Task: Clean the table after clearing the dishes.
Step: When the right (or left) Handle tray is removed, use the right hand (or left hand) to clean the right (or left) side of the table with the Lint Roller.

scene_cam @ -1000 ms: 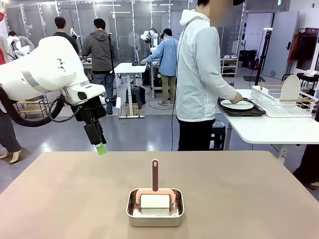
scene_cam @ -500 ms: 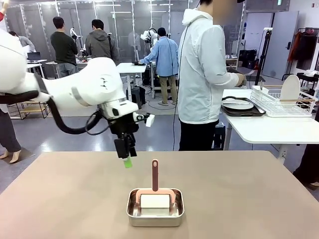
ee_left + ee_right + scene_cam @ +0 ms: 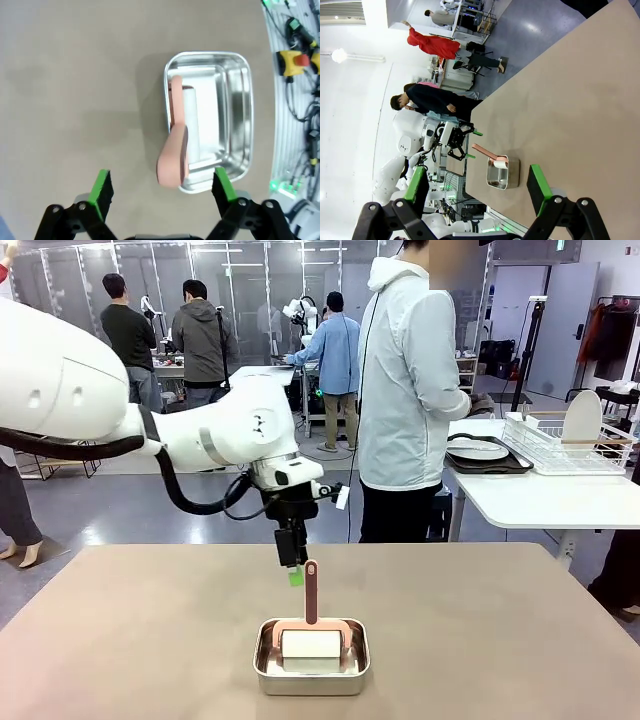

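Left gripper point(image 3: 161, 175): the jaws are standing wide apart and gripping nothing; it is hovering fingers-down over the table point(image 3: 140, 640).
Left fingers point(image 3: 101, 192): in the left wrist view the two green pads are flanking the free end of the roller's pink handle, with a clear gap showing on each side.
Left gripper from the front: its green tip is sitting just beside the top of the upright handle, on the handle's left; whether it is touching cannot be told from there.
Right gripper point(image 3: 477, 182): the jaws are standing wide apart, holding nothing, and it is looking along the table top, well apart from the pan.
Roller point(image 3: 311, 643): a white roll in a pink frame is lying in the steel pan, its handle rising at the pan's far rim, directly under the left gripper.
Pan point(image 3: 260, 665): it is sitting on the table near the robot's edge, about mid-width.
Plate point(image 3: 477, 450): a white plate is lying on a dark tray point(image 3: 495, 465) on the smaller white table point(image 3: 540, 502) at the right, just beside a wire rack point(image 3: 555, 450), well apart from both grippers.
Person point(image 3: 405, 390): standing at that smaller table, one hand reaching near the tray.
Writing: a small dark mark is showing on the left arm point(image 3: 407, 135), too small to read.
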You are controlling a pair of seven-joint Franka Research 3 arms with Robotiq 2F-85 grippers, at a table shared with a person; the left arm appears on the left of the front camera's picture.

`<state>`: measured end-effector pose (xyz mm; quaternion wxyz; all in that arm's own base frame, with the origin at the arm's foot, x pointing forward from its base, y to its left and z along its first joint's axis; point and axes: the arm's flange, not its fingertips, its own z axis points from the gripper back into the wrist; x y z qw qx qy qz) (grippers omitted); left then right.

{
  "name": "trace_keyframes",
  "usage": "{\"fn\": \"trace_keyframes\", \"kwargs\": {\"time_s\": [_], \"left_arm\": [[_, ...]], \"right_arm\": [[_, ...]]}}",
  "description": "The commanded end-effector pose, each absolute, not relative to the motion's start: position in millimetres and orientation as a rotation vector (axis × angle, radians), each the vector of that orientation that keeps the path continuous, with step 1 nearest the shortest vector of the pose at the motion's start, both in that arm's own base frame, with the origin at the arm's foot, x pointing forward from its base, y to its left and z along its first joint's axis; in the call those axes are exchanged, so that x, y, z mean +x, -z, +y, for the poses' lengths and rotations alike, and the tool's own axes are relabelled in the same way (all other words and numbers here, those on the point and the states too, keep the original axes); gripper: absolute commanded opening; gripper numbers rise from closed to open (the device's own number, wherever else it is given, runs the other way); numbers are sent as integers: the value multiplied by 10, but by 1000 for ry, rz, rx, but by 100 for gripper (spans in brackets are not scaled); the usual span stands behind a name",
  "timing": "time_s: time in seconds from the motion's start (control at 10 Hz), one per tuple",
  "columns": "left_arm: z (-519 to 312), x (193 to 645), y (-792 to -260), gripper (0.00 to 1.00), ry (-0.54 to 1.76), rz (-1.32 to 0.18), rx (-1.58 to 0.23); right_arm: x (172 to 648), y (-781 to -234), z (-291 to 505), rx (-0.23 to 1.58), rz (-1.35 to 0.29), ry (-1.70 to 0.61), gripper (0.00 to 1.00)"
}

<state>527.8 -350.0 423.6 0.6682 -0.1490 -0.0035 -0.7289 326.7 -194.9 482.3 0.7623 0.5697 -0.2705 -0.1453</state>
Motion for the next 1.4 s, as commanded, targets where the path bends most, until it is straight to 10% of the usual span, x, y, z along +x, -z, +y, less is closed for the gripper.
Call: {"fn": "trace_keyframes", "kwargs": {"time_s": [0.0,0.9,1.3], "left_arm": [[-3649,5290,-4277,100,1614,63,-306],[-3901,5231,-4005,95,1622,204,-274],[-3902,5227,-4016,57,1620,209,-273]], "right_arm": [[3257,-4847,-1935,1246,-590,309,100],[3257,-4847,-1935,1246,-590,309,100],[3257,-4847,-1935,1246,-590,309,100]]}}
